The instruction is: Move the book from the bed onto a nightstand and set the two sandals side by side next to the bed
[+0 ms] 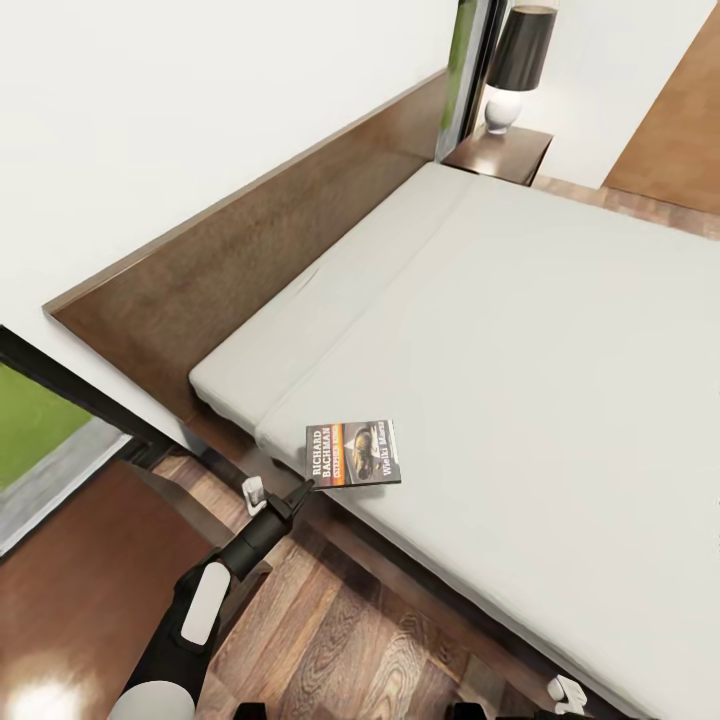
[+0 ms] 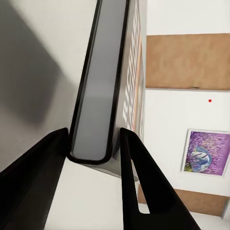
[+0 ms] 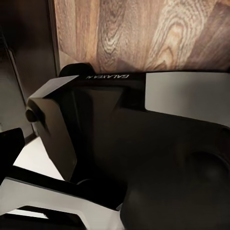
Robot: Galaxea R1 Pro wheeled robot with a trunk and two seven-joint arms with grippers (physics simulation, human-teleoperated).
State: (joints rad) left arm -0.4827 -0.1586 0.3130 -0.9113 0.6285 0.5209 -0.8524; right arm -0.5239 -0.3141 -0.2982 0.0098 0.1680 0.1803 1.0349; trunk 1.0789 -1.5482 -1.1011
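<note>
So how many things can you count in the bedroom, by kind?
Beds: 1
Books: 1
Lamps: 1
Nightstands: 2
Paintings: 1
Total: 6

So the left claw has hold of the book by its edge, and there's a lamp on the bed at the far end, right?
Nearly. The left claw does grip the book by its edge, as the left wrist view confirms. But the lamp stands on the nightstand beside the bed, not on it; the head view shows this.
</note>
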